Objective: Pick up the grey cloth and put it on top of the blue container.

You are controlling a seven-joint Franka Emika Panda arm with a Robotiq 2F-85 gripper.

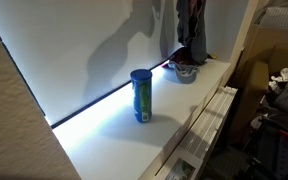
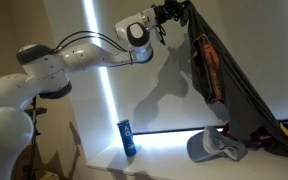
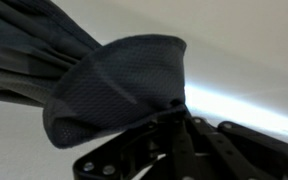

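In an exterior view, the grey cloth point(image 1: 191, 30) hung high at the far end of the counter point(image 1: 104, 140), above a grey cap point(image 1: 184, 71). The blue container point(image 1: 141, 95) stood upright, nearer and to the left, well apart from the cloth, with nothing on its lid. Your jaws were out of frame here.

In an exterior view from the other side, your arm point(image 2: 84, 55) reached up and to the right, and the jaws were closed on the top of the grey cloth point(image 2: 229, 95). It trailed down and right in a long drape, with a reddish patch showing partway along. Its lower end reached down close to the counter, beside a pale grey object point(image 2: 216, 148); whether it touched, I cannot tell. The blue container point(image 2: 127, 138) stood low and left of the drape, its top bare.

In the wrist view, the grey cloth point(image 3: 114, 85) bunched thickly right at the jaws, which pinched it firmly.

So I judge that you had the pickup done. What was left was the carry left to the container, the lowering so the fabric draped over the lid, and the release.
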